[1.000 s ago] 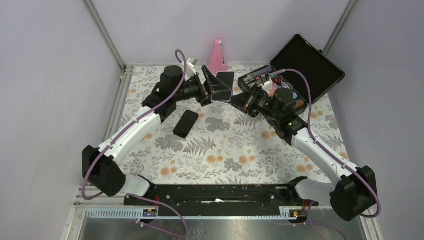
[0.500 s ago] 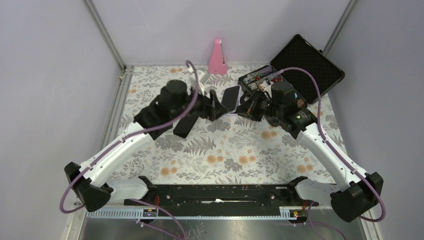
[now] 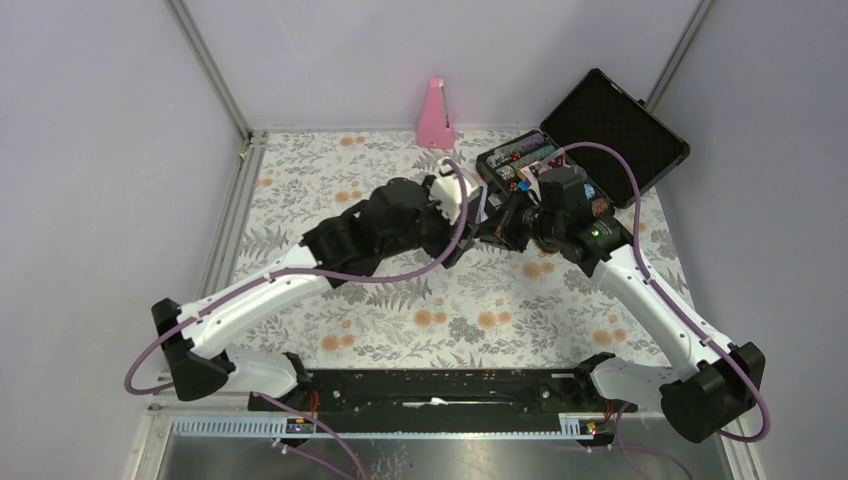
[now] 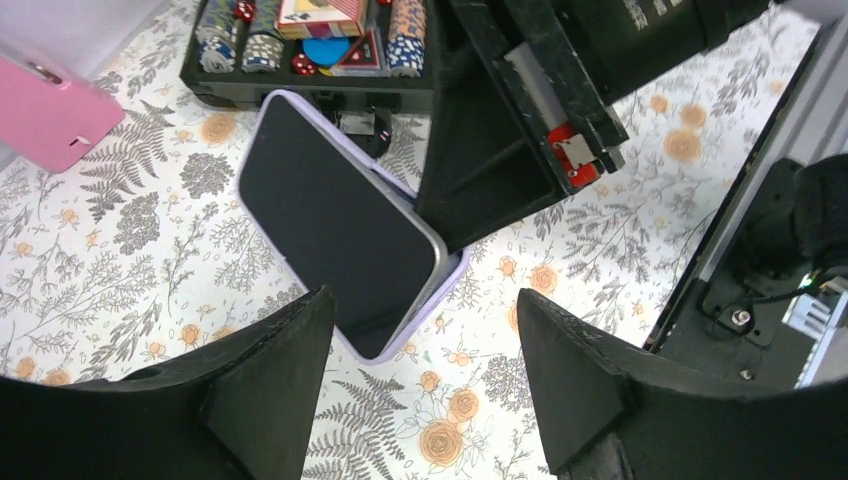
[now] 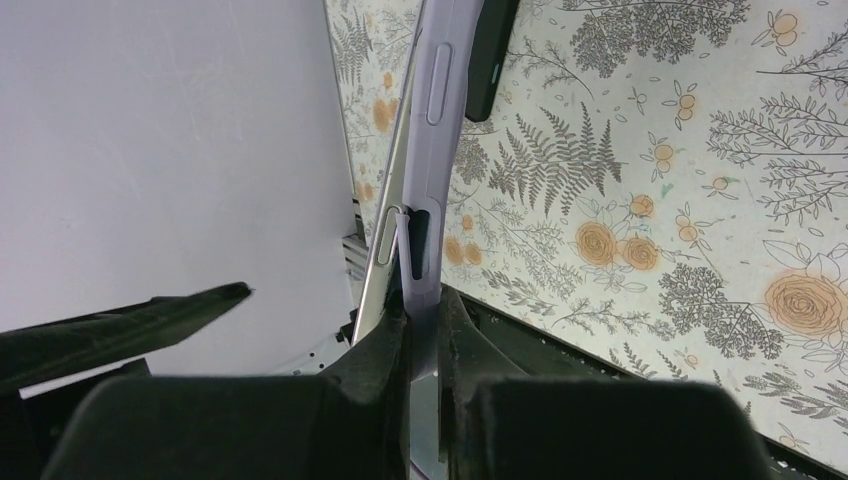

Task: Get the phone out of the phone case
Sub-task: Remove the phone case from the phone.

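Left wrist view: the left hand (image 4: 425,305) is open. Its two black fingers (image 4: 265,395) rise from the lower corners of the frame and touch nothing. The lower corner of the phone (image 4: 335,220) sits in the gap just above them.

The right hand (image 5: 422,315) is pinched shut on the lilac phone case (image 5: 440,110). In the right wrist view its tips clamp the case's side wall at the lower middle of the frame. The phone's silver edge stands a little to the left of that wall, so the phone looks partly peeled out along that side. Phone and case appear raised off the floral surface (image 4: 130,260) and tilted, with the screen facing the left wrist camera.

As I judge it, the step in hand is for the left hand to take the phone body while the right holds the case. To do it well, the left fingers should close only on the phone's glass and metal edge, at the freed corner. If they also catch the lilac rim, they will just press phone and case back together. The pull should then go away from the right hand along the opened side, gently, since the far corners may be seated in the case.

In the top external view the left arm (image 3: 270,290) reaches from lower left to the centre, with its wrist turned towards the right. The right arm (image 3: 640,290) comes up from lower right, its forearm angled up and left. The two hands meet near the middle, just below the open poker-chip case (image 3: 620,120) at upper right.
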Tool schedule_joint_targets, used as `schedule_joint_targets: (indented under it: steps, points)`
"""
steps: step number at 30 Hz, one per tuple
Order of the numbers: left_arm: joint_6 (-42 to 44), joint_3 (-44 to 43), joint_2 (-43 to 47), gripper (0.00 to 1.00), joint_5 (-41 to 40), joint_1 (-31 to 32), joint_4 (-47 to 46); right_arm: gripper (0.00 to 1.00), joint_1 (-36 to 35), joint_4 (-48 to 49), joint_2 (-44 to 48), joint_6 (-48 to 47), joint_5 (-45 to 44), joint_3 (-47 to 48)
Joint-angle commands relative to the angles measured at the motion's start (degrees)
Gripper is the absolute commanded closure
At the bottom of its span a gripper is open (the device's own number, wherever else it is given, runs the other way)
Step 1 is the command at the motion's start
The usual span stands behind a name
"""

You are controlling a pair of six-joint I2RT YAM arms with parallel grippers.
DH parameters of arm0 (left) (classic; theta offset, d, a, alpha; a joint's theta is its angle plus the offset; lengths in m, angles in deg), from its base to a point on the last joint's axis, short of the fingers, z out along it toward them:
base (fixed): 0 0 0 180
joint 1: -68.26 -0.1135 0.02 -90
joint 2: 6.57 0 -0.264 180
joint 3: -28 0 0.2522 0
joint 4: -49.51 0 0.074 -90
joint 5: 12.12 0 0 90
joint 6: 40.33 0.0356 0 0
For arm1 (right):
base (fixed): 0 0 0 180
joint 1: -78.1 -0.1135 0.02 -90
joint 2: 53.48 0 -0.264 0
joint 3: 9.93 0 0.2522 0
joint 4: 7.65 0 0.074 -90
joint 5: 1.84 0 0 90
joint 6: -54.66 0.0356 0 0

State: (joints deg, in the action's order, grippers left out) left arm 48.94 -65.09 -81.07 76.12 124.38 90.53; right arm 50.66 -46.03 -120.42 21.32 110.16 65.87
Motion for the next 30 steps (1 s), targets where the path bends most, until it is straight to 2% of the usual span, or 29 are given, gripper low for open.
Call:
schedule_joint_targets:
  steps: [1,12,19,24,30]
  points:
    - [4.74,-3.90,-2.69,0.29,-4.44,1.78,1.69,1.00,-0.24,2.51,0.41,-0.11,0.89,2.46]
    - [4.46,-5.80,-6.53,0.54,-7.01,2.15,1.16,1.00,-0.28,2.63,0.73,0.64,2.27,2.08]
    - [7.97,-6.06,-7.21,0.55,-13.04,2.18,0.95,1.00,-0.33,4.29,1.28,2.32,4.48,0.74]
    - [8.55,-5.81,-6.73,0.52,-10.43,2.35,1.19,1.00,-0.33,5.40,1.56,3.95,6.21,0.12]
    - [14.16,-3.70,-6.12,0.47,-8.73,4.39,-0.02,1.00,-0.32,5.66,1.15,5.57,7.88,0.05]
